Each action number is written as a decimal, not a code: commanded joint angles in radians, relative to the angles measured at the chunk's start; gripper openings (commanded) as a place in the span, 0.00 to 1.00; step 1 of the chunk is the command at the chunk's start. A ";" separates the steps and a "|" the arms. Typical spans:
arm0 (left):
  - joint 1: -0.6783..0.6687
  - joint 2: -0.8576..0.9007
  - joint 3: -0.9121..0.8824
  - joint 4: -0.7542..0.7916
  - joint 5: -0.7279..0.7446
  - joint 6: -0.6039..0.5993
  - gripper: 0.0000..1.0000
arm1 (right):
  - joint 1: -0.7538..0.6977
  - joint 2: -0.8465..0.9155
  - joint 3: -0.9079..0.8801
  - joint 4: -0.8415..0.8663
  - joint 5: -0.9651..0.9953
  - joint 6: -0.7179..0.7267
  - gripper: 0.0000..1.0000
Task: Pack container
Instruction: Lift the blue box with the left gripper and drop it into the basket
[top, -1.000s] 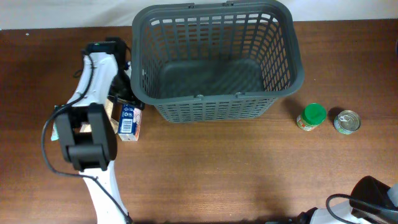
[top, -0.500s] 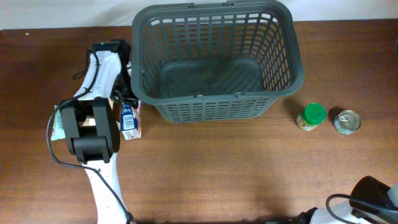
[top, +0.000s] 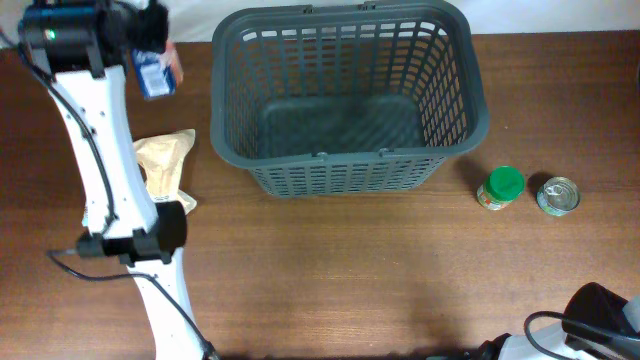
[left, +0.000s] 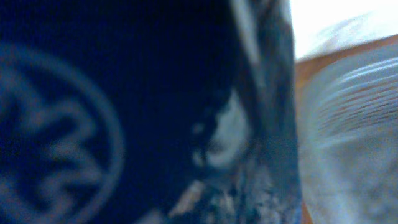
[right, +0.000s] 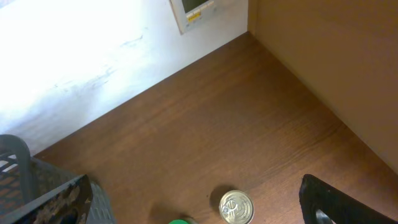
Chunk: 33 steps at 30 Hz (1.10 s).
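The container (top: 350, 150) is a large dark grey slotted basket at the table's far middle, with nothing inside. Its blurred side shows in the left wrist view (left: 351, 124) and a corner in the right wrist view (right: 15, 165). My left gripper (top: 148, 45) is raised high left of the basket, shut on a small blue-and-white carton (top: 155, 68). The carton's dark blue face (left: 124, 93) fills the left wrist view. My right gripper (right: 194, 200) is open and empty, high over the table's near right.
A tan crumpled bag (top: 162, 165) lies on the table left of the basket. A green-lidded jar (top: 500, 187) and a round tin can (top: 558, 195) stand right of the basket; the can also shows in the right wrist view (right: 236, 206).
My left gripper has lifted the carton off the table beside the basket's left front corner, up and toward the far left. The tan bag is now uncovered.
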 joint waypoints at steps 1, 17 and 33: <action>-0.147 -0.088 0.028 0.042 0.045 0.322 0.02 | -0.003 0.003 0.007 0.003 0.009 0.000 0.99; -0.463 0.090 -0.362 0.097 0.048 0.904 0.02 | -0.003 0.003 0.007 0.003 0.009 0.000 0.99; -0.462 0.255 -0.439 0.187 -0.074 0.898 0.99 | -0.003 0.003 0.007 0.003 0.009 0.000 0.99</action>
